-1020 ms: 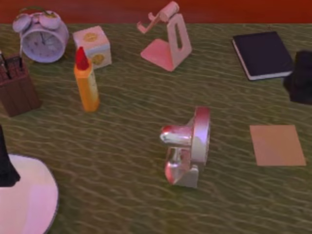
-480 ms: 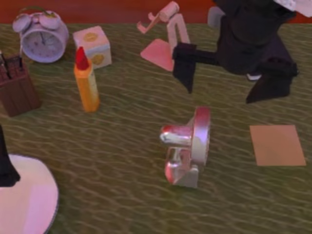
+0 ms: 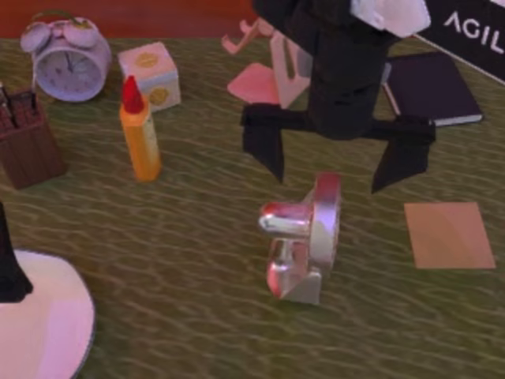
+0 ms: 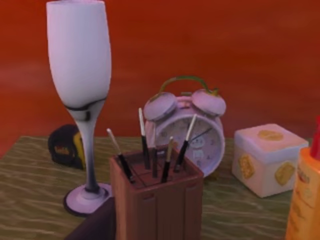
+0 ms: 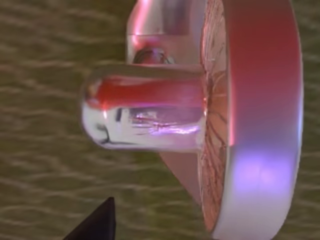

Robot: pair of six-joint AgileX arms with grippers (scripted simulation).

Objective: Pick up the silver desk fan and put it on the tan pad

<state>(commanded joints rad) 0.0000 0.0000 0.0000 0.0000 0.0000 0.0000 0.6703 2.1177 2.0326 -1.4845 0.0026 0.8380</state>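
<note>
— Where's the silver desk fan (image 3: 304, 237)?

— Near the middle of the table (image 3: 197, 260), a little right of centre, standing on the wavy olive-green cloth. It is polished chrome: a round ring head seen edge-on, a stubby cylindrical motor housing pointing left, a curved stand below (red and violet reflections run over the metal). In the right wrist view the fan (image 5: 210, 115) fills the picture, with fine grille lines inside the ring.

— And the tan pad (image 3: 448, 234)?

— A thin, flat, matte square, lying to the right of the fan, apart from it.

— The grippers?

— The right gripper (image 3: 335, 162) hangs just beyond the fan's far side, its two dark angular fingers spread wide, wider than the ring, holding nothing. The left arm (image 3: 9, 268) is parked at the left edge; its fingers can't be made out.

— What else?

— Farther off, a pinkish angular phone stand (image 3: 264, 79) and a dark notebook (image 3: 438, 87), both partly behind the arm. On the left, an orange glue bottle (image 3: 140, 134) with a red cap, a cream cube (image 3: 150, 73), a twin-bell alarm clock (image 3: 67, 59), a brown wooden holder (image 4: 157, 200) of thin brushes, and a tall glass flute (image 4: 80, 100).
</note>
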